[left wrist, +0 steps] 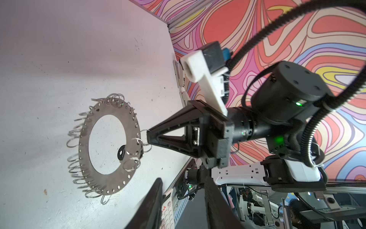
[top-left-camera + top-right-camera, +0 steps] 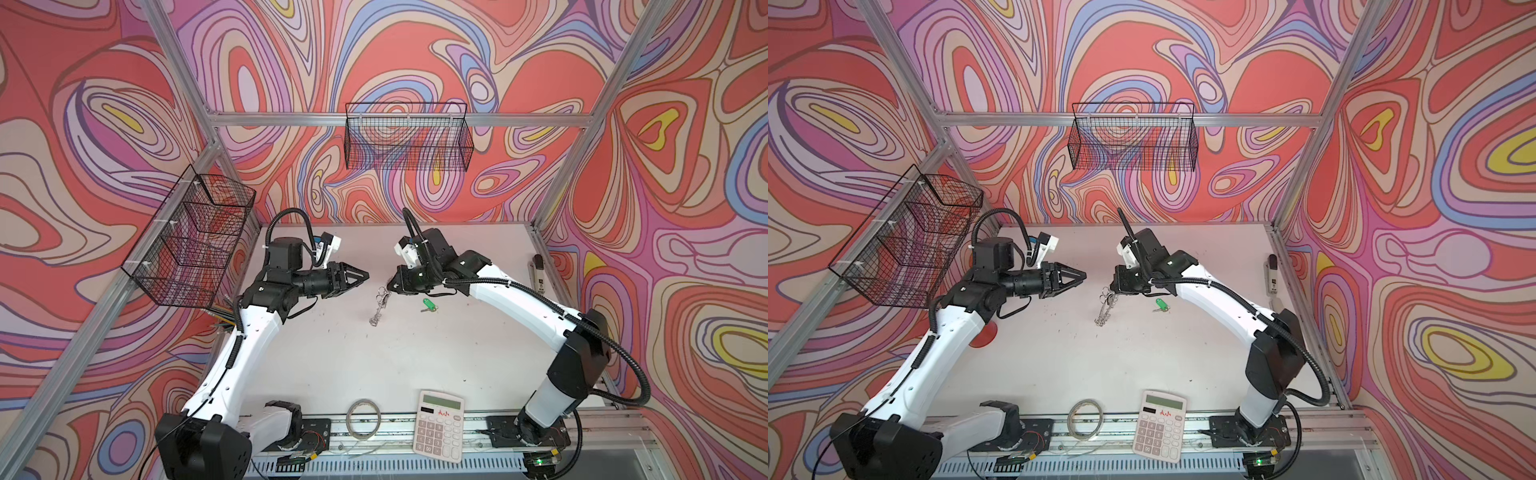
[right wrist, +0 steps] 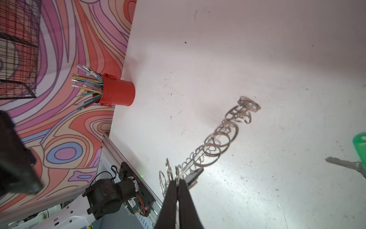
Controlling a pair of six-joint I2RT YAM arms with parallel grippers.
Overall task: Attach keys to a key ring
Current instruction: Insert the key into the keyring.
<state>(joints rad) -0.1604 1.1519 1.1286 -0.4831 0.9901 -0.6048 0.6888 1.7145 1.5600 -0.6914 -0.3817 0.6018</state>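
Note:
The key ring (image 2: pixel 380 303) (image 2: pixel 1106 307) is a flat grey disc (image 1: pixel 111 183) with a big centre hole and wire clips along its rim. It is held on edge above the table, mid-back. My right gripper (image 3: pixel 177 181) (image 1: pixel 147 138) is shut on its rim and holds it upright. A key with a black tag (image 1: pixel 121 152) (image 3: pixel 195 174) hangs from one clip near that grip. The green-tagged key (image 2: pixel 427 303) (image 2: pixel 1159 305) (image 3: pixel 359 144) lies flat on the table under the right arm. My left gripper (image 2: pixel 365 276) (image 1: pixel 184 208) hovers just left of the ring, open and empty.
A calculator (image 2: pixel 440 424) and a thin tape-like hoop (image 2: pixel 365 417) lie at the front edge. A red cup of pens (image 3: pixel 116 92) stands at the table's left edge. Wire baskets (image 2: pixel 189 237) (image 2: pixel 409 137) hang on the walls. A small remote-like device (image 2: pixel 538 274) lies at the right edge.

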